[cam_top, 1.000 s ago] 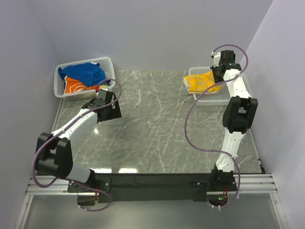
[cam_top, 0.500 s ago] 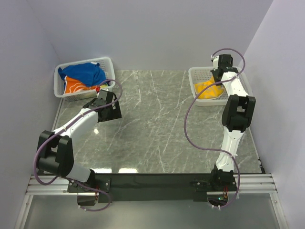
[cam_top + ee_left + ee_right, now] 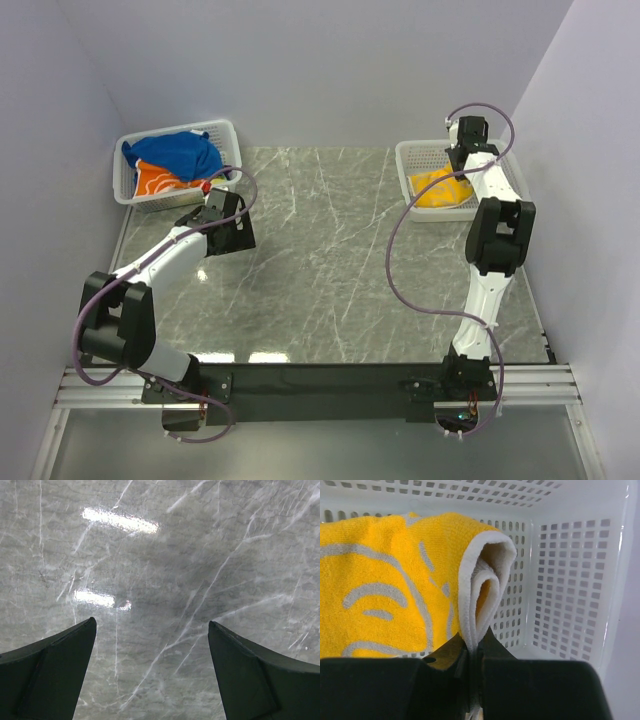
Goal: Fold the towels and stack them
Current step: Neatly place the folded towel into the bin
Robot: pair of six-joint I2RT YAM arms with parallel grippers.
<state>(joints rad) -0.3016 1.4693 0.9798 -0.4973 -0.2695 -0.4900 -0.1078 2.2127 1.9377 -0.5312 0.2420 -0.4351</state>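
A yellow towel with pale swirls [image 3: 440, 188] lies in the white basket [image 3: 415, 153] at the back right. My right gripper [image 3: 462, 160] is over that basket and is shut on the towel's white folded edge [image 3: 479, 605]; the yellow cloth [image 3: 385, 590] hangs to its left. A blue towel [image 3: 178, 151] and an orange towel with white outlines [image 3: 158, 182] lie heaped in the white basket [image 3: 225, 130] at the back left. My left gripper [image 3: 222, 222] hovers open and empty over bare marble just in front of that basket; its fingers [image 3: 55, 665] frame only the table.
The grey marble table [image 3: 330, 270] spans the middle. Pale walls close in at the back and both sides. The right basket's perforated wall [image 3: 570, 580] stands close to the right of my right gripper. A black rail [image 3: 320, 385] runs along the near edge.
My right gripper has carried the yellow towel to the right, a little toward the front, and down into the right basket; the towel now lies lower inside it. The left arm has barely moved.
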